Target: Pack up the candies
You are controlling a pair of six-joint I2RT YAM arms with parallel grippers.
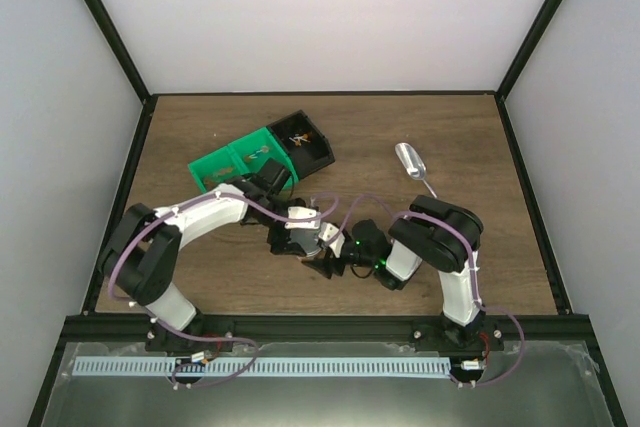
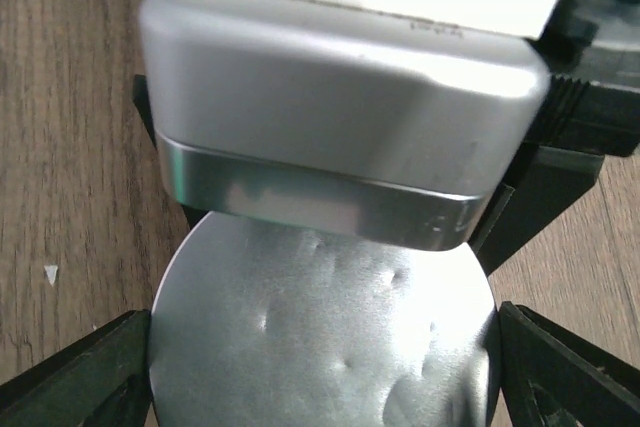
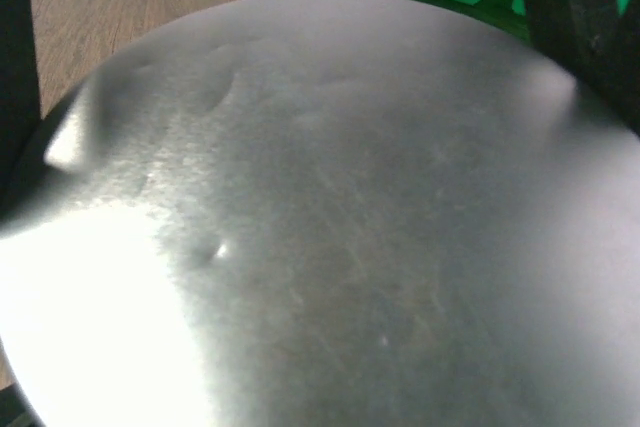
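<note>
A round grey lid (image 2: 320,337) fills the right wrist view and the lower middle of the left one, dented and shiny (image 3: 330,207). My left gripper (image 2: 325,347) has a black finger (image 2: 95,372) against each side of its rim. My right gripper (image 1: 338,252) faces it from the other side, its grey body (image 2: 340,117) over the lid's far part and its dark fingers (image 2: 520,217) pressed to the round thing's sides. Whatever lies under the lid is hidden. Both grippers meet mid-table, the left gripper (image 1: 312,237) just left of the right. A few orange candies (image 1: 297,137) lie in the black box (image 1: 318,152).
A green tray (image 1: 225,165) sits beside the black box at the back left, with small bits in it. A silver metal scoop (image 1: 410,160) lies on the wooden table (image 1: 470,137) at the back right. Dark frame rails border the table.
</note>
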